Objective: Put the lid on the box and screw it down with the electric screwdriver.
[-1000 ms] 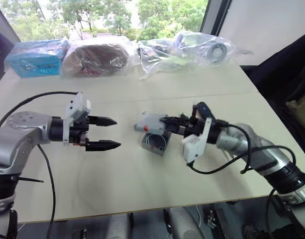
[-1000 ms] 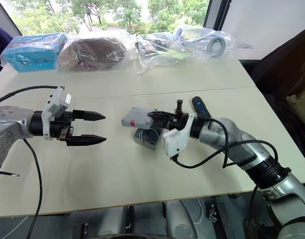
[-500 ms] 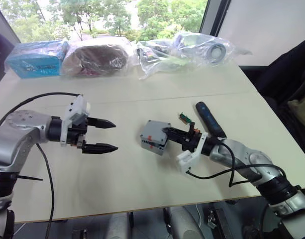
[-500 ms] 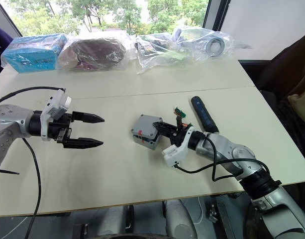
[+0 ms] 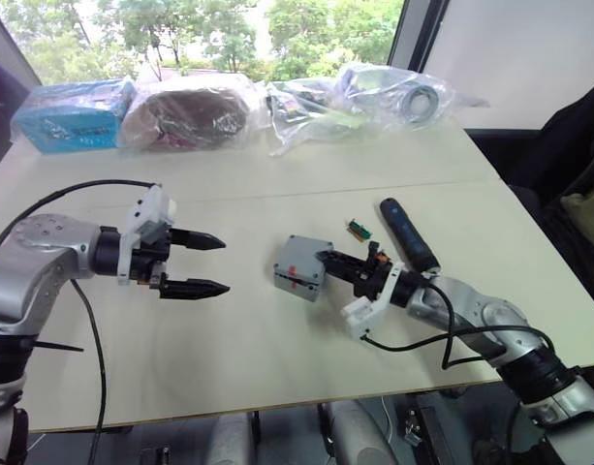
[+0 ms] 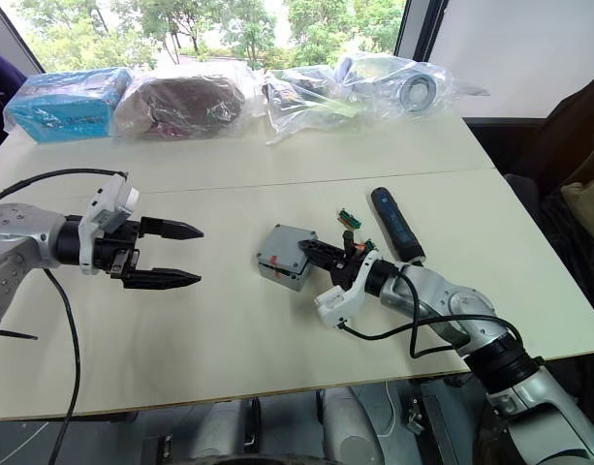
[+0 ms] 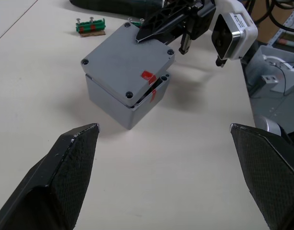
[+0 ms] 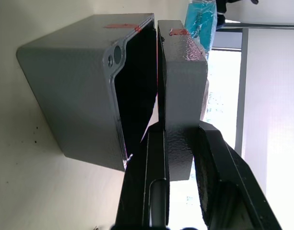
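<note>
A: Right gripper [image 8: 178,136]?
B: Pinching the lid [image 7: 127,64] by its edge; lid is sitting on the box [image 7: 123,103] mid-table, slightly askew, gap showing.
A: Left gripper [image 5: 207,263]?
B: Hovering beside the box, fingers spread wide, gripping nothing.
A: Electric screwdriver [image 6: 393,226]?
B: Lying on the table behind the right arm.

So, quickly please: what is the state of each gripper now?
Left gripper: open, holding nothing.
Right gripper: shut on the lid, which sits on the box.
</note>
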Available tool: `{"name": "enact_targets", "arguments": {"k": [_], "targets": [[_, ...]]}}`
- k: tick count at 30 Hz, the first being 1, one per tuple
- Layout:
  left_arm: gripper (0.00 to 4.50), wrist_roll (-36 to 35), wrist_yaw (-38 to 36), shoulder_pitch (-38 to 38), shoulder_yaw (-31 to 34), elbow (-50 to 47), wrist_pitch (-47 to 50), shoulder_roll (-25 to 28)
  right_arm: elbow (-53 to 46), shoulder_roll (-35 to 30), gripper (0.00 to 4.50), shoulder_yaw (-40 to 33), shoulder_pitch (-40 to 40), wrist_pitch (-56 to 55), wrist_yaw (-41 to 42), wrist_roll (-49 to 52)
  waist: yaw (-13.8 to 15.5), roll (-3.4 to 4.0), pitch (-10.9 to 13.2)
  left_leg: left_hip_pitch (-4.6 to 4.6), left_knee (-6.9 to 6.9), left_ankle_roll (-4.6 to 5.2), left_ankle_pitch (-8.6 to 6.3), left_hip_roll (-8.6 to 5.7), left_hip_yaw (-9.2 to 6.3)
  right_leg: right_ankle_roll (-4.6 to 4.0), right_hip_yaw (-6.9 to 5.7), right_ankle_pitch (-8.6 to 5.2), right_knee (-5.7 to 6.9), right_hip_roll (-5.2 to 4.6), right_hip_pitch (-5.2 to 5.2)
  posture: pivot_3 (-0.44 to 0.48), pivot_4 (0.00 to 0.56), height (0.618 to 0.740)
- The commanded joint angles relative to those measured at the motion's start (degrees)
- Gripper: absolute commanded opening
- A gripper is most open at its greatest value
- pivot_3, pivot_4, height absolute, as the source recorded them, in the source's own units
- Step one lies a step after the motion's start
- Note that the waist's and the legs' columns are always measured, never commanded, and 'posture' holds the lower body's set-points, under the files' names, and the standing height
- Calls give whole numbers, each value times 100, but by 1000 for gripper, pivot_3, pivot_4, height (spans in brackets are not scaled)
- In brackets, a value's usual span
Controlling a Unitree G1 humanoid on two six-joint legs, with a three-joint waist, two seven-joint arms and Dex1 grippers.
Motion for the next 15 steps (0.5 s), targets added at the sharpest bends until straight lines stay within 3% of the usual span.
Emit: {"name": "enact_targets", "arguments": {"k": [1, 15], "targets": [[4492, 24, -17, -108, 54, -16, -108, 39, -160, 31, 234, -95, 22, -8, -86, -120, 0, 0, 0, 0, 0, 0, 0, 0, 0, 0, 0, 0, 0, 0, 0, 0, 150, 740], [4492, 25, 75, -59, 64, -64, -113, -4, -3, -44, 234, -74, 232, -25, -267, -320, 4, -3, -2, 1, 2, -1, 1, -1, 0, 0, 0, 0, 2, 0, 2, 0, 150, 740]]}}
